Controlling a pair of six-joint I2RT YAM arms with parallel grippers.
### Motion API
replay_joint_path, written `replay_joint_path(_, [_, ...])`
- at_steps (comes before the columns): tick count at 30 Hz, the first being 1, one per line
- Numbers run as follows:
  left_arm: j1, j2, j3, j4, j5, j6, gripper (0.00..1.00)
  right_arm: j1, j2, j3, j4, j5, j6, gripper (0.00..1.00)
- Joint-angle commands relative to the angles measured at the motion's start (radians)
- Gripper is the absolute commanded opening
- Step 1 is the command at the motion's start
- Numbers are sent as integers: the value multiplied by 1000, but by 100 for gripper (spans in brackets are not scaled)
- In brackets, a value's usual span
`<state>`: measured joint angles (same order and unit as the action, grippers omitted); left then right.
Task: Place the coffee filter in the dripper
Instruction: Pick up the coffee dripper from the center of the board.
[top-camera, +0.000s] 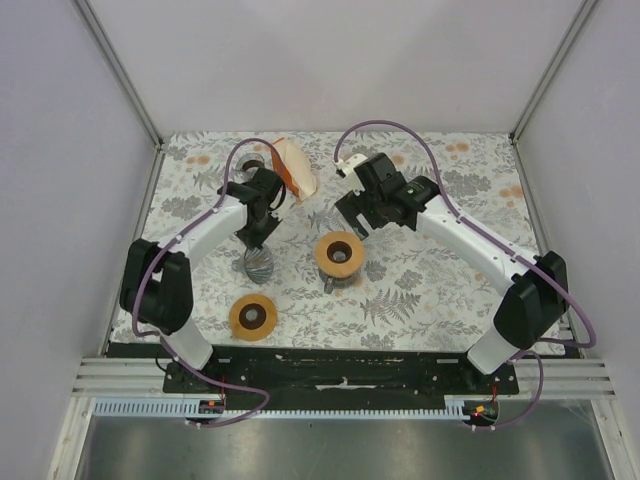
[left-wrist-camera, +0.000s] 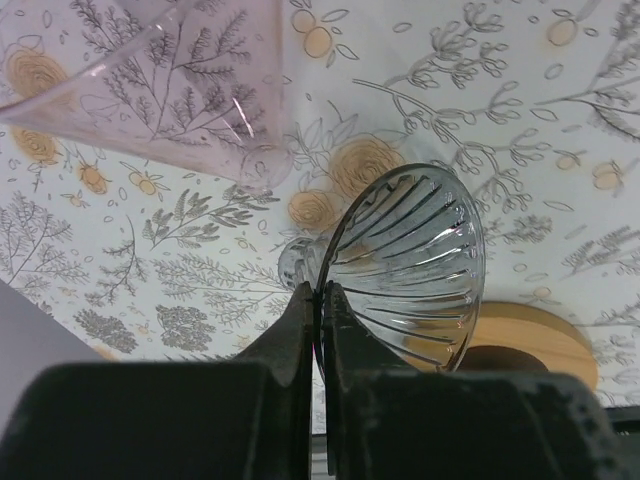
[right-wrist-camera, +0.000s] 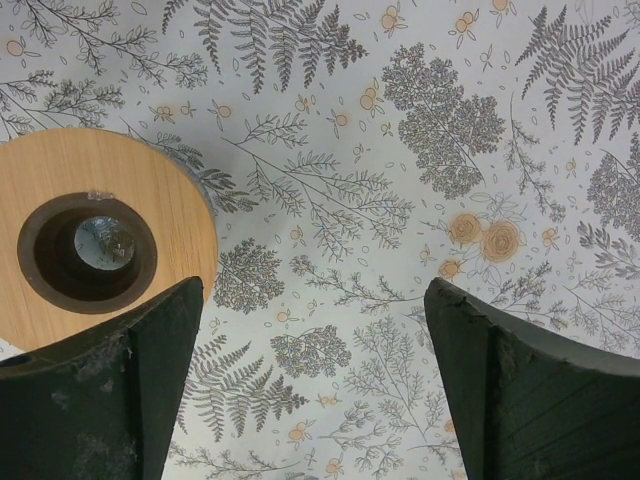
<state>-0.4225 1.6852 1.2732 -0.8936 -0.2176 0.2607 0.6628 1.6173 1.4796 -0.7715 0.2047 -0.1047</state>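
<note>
We see soft, even light from above that leaves only faint shadows on the cloth (top-camera: 420, 290), small white glints on the glass dripper (left-wrist-camera: 410, 260), and wrist views sharp on the cloth yet slightly soft on the near dark fingers (right-wrist-camera: 100, 400).

Left arm (top-camera: 195, 245) reached forward from its base and bent inward at the elbow, with the wrist pitched down. Left gripper (left-wrist-camera: 320, 300) pointed at the table, jaws pinched together on the rim of the glass dripper (left-wrist-camera: 410, 260). Right arm (top-camera: 470, 245) extended diagonally toward the centre, wrist down. Right gripper (right-wrist-camera: 315, 290) hung with jaws spread wide, holding nothing
</note>
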Motion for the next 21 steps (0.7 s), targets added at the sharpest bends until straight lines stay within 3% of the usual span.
replay_joint_path(1, [2,-110,72,-82,144,12,2,-5,-60,1,29,-5,2,98])
replay_joint_path(6, [53,-192,210,-169,462,29,2,-3,-132,2,98,-201,10,98])
replay_joint_path(9, [56,-240,281,-168,624,26,2,9,-204,-36,249,-440,55,98])
replay_joint_path(12, [57,-246,351,-197,724,17,2,52,-266,-119,458,-569,129,98])
replay_joint_path(16, [59,-248,376,-209,814,14,2,121,-222,-110,528,-501,151,96])
replay_joint_path(21, [65,-266,376,-217,894,22,2,135,-74,18,348,-404,158,82])
